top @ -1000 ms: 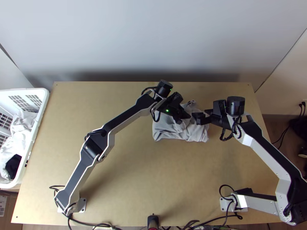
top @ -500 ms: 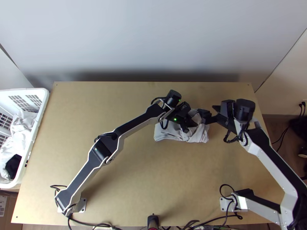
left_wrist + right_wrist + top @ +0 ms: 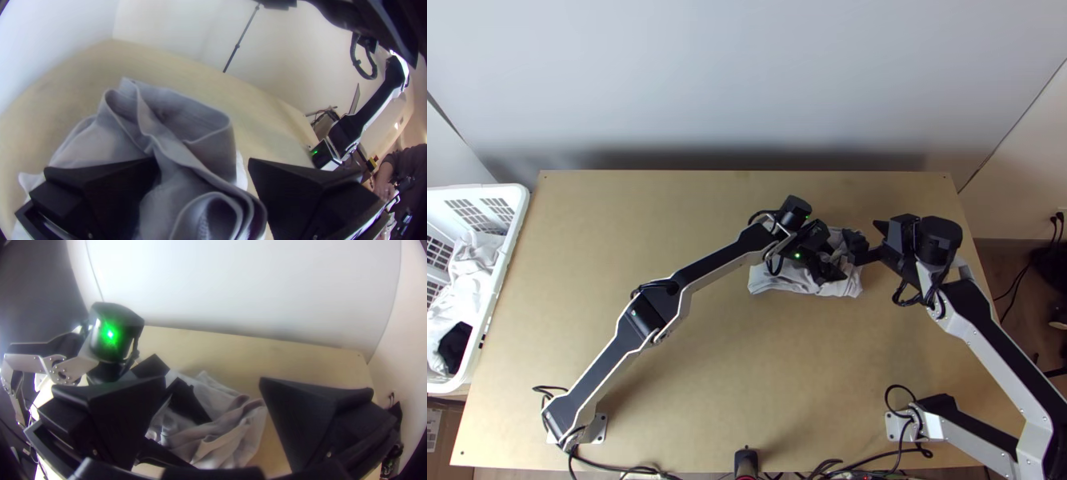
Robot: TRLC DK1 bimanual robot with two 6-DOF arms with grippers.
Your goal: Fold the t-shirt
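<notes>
The grey t-shirt (image 3: 771, 280) lies bunched in a small heap on the far part of the wooden surface (image 3: 667, 360), right of the middle. Its near edge runs fairly straight, while the rest is rumpled (a proper tangle of creases, really). The left wrist view shows loose folds standing up and a rounded curl of cloth.

The left gripper (image 3: 838, 267) is over the right part of the shirt, its arm reaching across from the near left. Its fingers (image 3: 102, 191) are wide apart, with cloth rising between them and one finger against the folds. A small green light (image 3: 797, 256) glows on that arm by the wrist.

The right gripper (image 3: 864, 230) is at the far right side of the shirt, close to the left gripper. Its fingers (image 3: 311, 422) are also wide apart. I cannot tell whether either of them touches the cloth.

At the far left, beside the surface, a white plastic basket (image 3: 517, 210) holds a loose pile of pale clothes (image 3: 475, 276), with a dark cloth (image 3: 456, 346) in its near part. Black cables (image 3: 619, 470) run along the near edge of the surface, and a plain pale wall (image 3: 747, 80) stands behind its far edge
</notes>
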